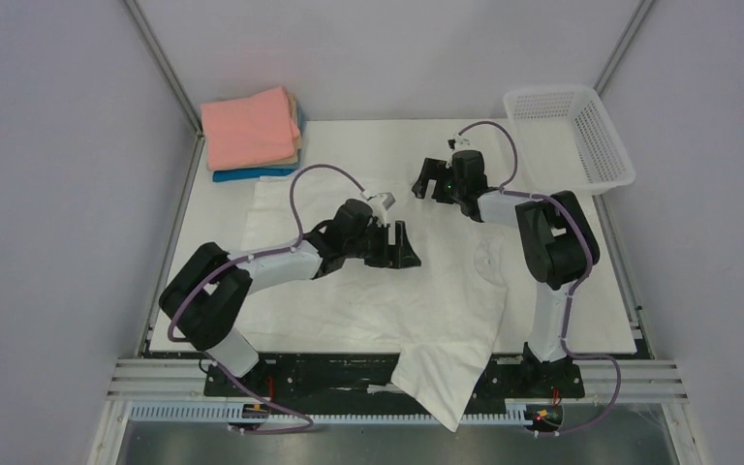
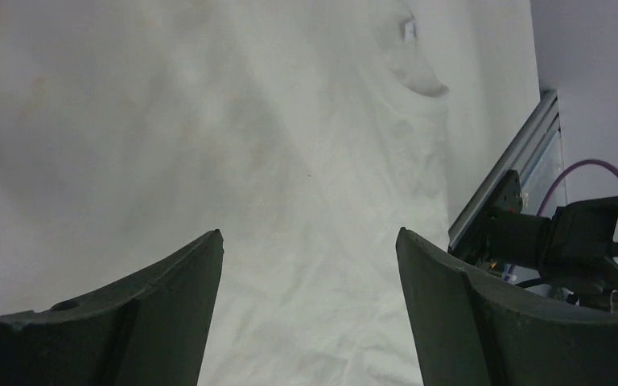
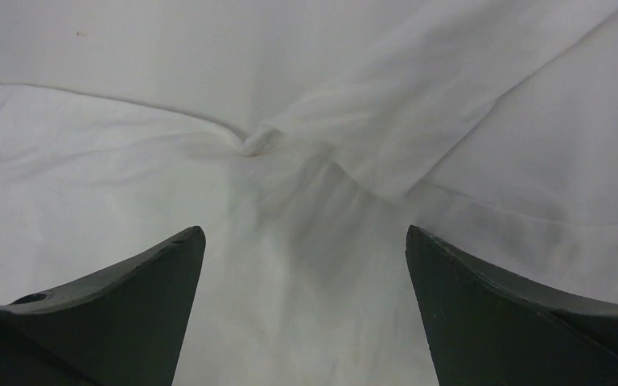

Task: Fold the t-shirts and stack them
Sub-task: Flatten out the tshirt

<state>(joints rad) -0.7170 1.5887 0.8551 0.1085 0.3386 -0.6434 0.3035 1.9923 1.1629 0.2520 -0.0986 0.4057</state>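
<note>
I have the left tool (image 1: pixel 405 244) with its jaws wide apart and nothing between them. It hangs over the middle of the white t-shirt (image 1: pixel 368 291). In its wrist view the left tool (image 2: pixel 310 237) frames only plain cloth of the white t-shirt (image 2: pixel 209 121). I cannot tell from any view whether the fingertips touch the fabric.

The right tool (image 1: pixel 429 182) is also spread wide and empty, over the white t-shirt's far edge. Its own camera shows the right tool (image 3: pixel 306 233) just short of a pucker (image 3: pixel 249 145) where the white t-shirt (image 3: pixel 129 177) gathers and a flap folds across.

The white t-shirt lies spread on the counter (image 1: pixel 378 145), its collar (image 1: pixel 489 260) beside the right arm. One corner hangs off the counter's near edge over the rail.

Beyond the white t-shirt's far left corner sits the folded stack: a salmon-pink t-shirt (image 1: pixel 250 126) on top and a blue t-shirt (image 1: pixel 242 174) at the bottom. A tan one (image 1: pixel 297 153) between them shows only as a thin edge. The lattice basket (image 1: pixel 612 155) stands well off past the white t-shirt's far right side.

White cloth on white counter makes the garment's outline hard to trace. Both arms cover parts of it, and I cannot make out its sleeves clearly. The left wrist view shows a small neck label (image 2: pixel 409 30), too blurred to read.
</note>
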